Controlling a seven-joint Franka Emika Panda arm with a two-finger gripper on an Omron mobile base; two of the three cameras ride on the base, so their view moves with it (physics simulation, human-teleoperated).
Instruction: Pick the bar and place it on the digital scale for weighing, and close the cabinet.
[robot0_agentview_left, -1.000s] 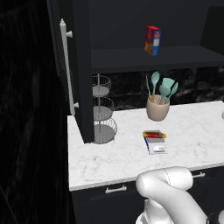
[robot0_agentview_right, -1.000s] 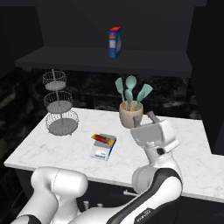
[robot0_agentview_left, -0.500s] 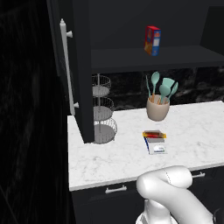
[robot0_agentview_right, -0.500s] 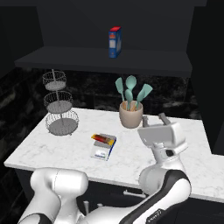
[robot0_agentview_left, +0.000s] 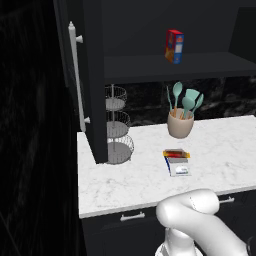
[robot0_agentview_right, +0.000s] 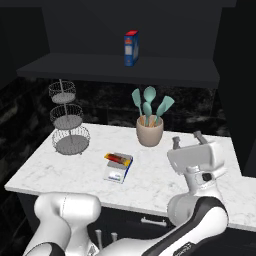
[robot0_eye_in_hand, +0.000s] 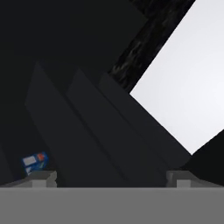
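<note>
The bar (robot0_agentview_right: 115, 158) is found lying flat on the digital scale (robot0_agentview_right: 118, 168), across the plate's far end, on the marble counter (robot0_agentview_right: 65, 170) between the wire tiered stand (robot0_agentview_right: 68, 120) and the utensil crock (robot0_agentview_right: 149, 132); the weighing step is judged done. The bar is judged light, slim and slippery in its wrapper, best left undisturbed. The cabinet (robot0_agentview_left: 94, 80) is seen with its left door (robot0_agentview_left: 75, 75) swung open, edge-on over the counter's left end. The door is judged rigid, light on its hinges, and best pushed on its flat outer face near the long silver handle (robot0_agentview_left: 78, 81). The gripper (robot0_agentview_right: 188, 140) is held raised over the counter's right part, fingers spread apart and empty.
</note>
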